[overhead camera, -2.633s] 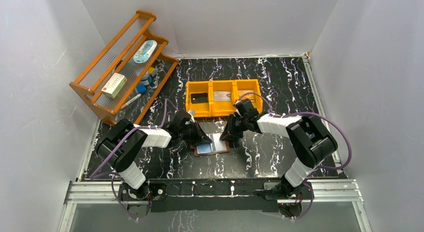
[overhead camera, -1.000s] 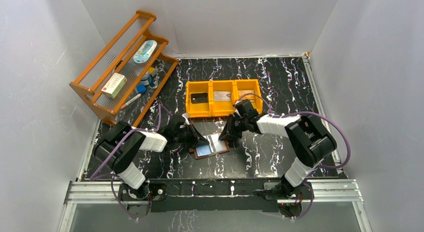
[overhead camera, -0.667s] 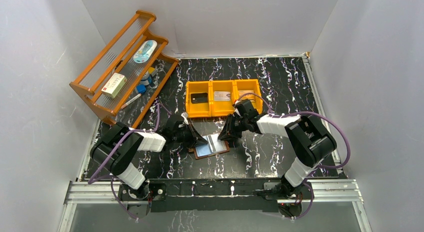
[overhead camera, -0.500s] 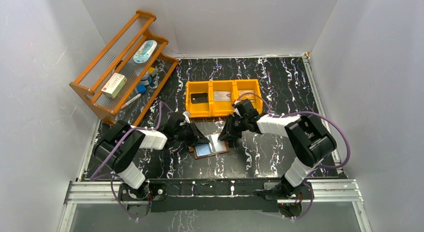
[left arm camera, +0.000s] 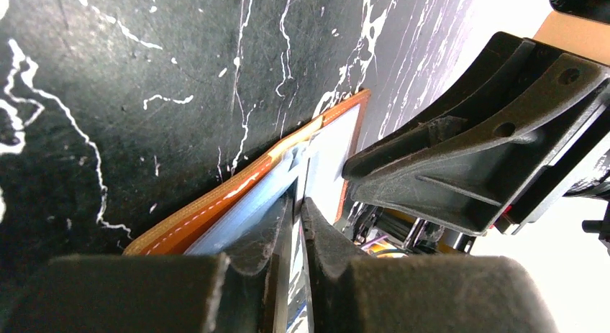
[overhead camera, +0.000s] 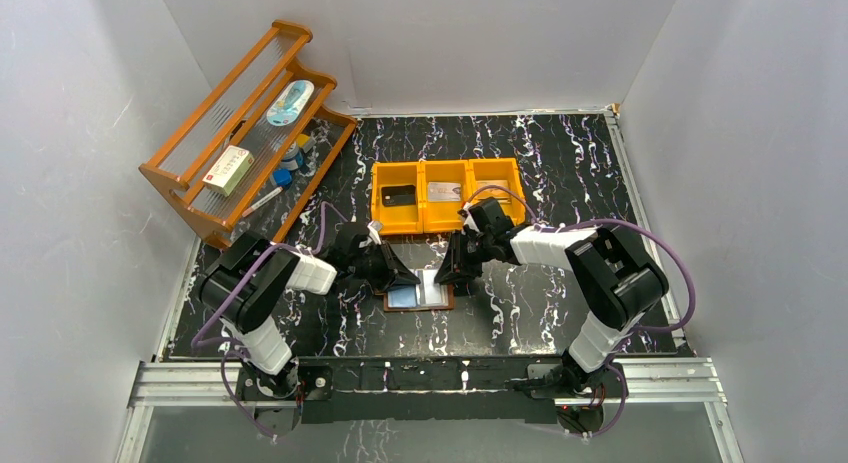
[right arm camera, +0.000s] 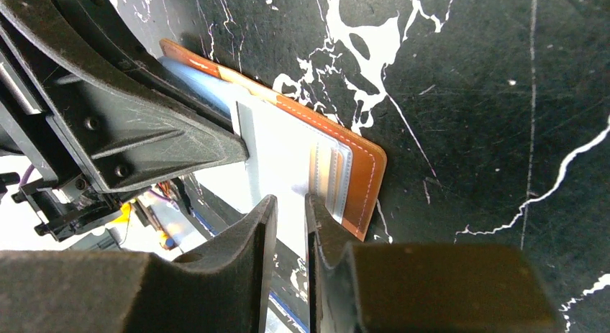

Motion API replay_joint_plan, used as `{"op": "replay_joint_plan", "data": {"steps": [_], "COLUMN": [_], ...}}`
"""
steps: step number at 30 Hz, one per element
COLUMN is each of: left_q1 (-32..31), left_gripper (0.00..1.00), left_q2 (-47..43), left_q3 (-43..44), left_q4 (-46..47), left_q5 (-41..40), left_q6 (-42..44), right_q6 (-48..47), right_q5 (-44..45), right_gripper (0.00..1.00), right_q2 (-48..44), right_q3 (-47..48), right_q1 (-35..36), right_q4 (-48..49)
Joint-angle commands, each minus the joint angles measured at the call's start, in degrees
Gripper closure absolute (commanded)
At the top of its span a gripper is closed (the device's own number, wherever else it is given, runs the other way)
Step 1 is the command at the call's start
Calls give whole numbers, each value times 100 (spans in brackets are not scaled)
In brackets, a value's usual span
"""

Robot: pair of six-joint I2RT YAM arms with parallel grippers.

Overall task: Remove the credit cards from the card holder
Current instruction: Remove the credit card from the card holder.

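From above, the brown leather card holder [overhead camera: 418, 296] lies open and flat on the black marbled table [overhead camera: 560, 163], towards the front, between the two arms. The left gripper [overhead camera: 400, 278] reaches in over its left half. The right gripper [overhead camera: 452, 276] comes down over its right half. Just behind them stands an orange three-compartment bin [overhead camera: 446, 226]. A black card [overhead camera: 398, 195] lies in its left compartment and a silvery-grey card [overhead camera: 444, 191] in the middle one (both well apart from the holder). A wooden rack [overhead camera: 160, 171] leans at the far left with a white-and-red box [overhead camera: 228, 169] on it.

In the left wrist view, the left gripper's fingers [left arm camera: 277, 232] stand almost together, pinched on the thin edge of a pale leaf [left arm camera: 327, 157] inside the holder. This looks like a clear pocket rather than a loose card, though the edge is too thin to be sure. The stitched leather border runs beside them on the table. The right gripper's black finger touches the leaf's other side.

In the right wrist view, the right gripper's fingers [right arm camera: 259, 232] are slightly parted. Their tips sit at the near edge of the same pale leaf, and nothing is clamped between them. The holder's rounded, stitched corner shows just past the leaf. The left gripper's fingertip meets the leaf's opposite edge.
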Motion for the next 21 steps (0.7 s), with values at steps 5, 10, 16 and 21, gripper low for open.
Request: {"op": "replay_joint_plan", "data": {"steps": [5,10,16,21], "left_q1": [-199,-219,-218,-221], "left_gripper": [100,100,100,100], "left_q2": [284,17,-472,-628], "left_q3": [286,368,719,875], "left_q4": [101,-640,-2131,-2589], "left_q5": [216,12,-807,-995], "left_q6": [164,626,1426,1717], "right_q6": [61,191,31,-279], "right_q5": [543,1026,1576,1747], "right_gripper": [71,69,73,81], "right_q2": [250,142,-65,-8], "right_q3": [-194,-179,-99,154], "right_q1": [167,169,173,178], "right_q4": [-264,-524,-843,-1178]}}
